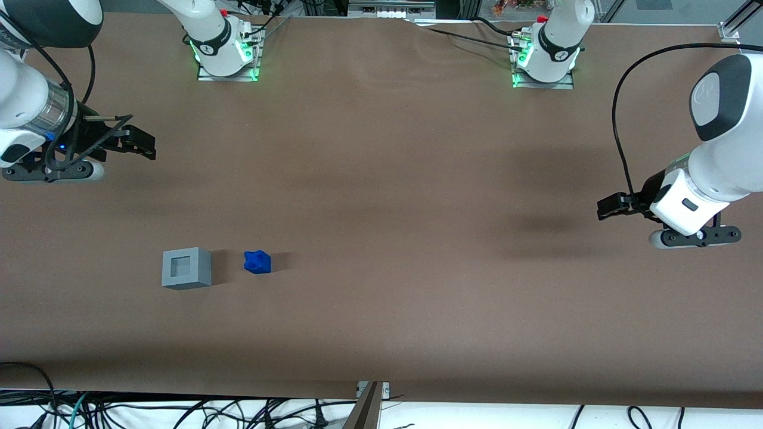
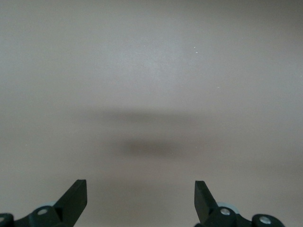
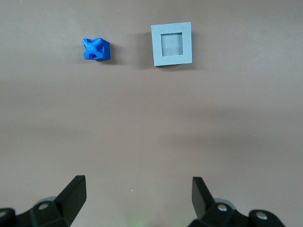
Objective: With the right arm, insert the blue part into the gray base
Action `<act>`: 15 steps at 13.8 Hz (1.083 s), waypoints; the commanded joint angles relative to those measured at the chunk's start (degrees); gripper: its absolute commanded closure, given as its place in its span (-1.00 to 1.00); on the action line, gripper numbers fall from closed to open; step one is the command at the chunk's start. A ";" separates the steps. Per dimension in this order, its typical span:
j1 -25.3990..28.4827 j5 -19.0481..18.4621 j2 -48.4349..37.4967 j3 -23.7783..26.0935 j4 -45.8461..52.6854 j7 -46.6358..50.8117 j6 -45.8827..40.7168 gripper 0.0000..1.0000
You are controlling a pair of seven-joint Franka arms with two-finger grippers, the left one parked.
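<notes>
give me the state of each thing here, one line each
blue part: loose on the table, beside the gray base, not touching it, not gripped
gray base: upright on the table, square recess facing up and empty
right arm's gripper: fingers open, holding nothing, hovering above the table, farther from the front camera than both parts

Blue part (image 1: 257,262) (image 3: 96,49): small bright-blue piece, lumpy with knobby corners, lying free on the brown table (image 1: 381,196). Gray base (image 1: 186,269) (image 3: 172,45): light gray cube standing upright, square recess in its top face open and unfilled. The two lie side by side, near but apart. Right arm's gripper (image 1: 140,143) (image 3: 137,194): fingers spread wide, holding nothing, farther from the front camera than both parts.
</notes>
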 commanded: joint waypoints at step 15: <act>-0.67 1.49 -1.69 0.18 -1.01 -1.10 0.25 -0.98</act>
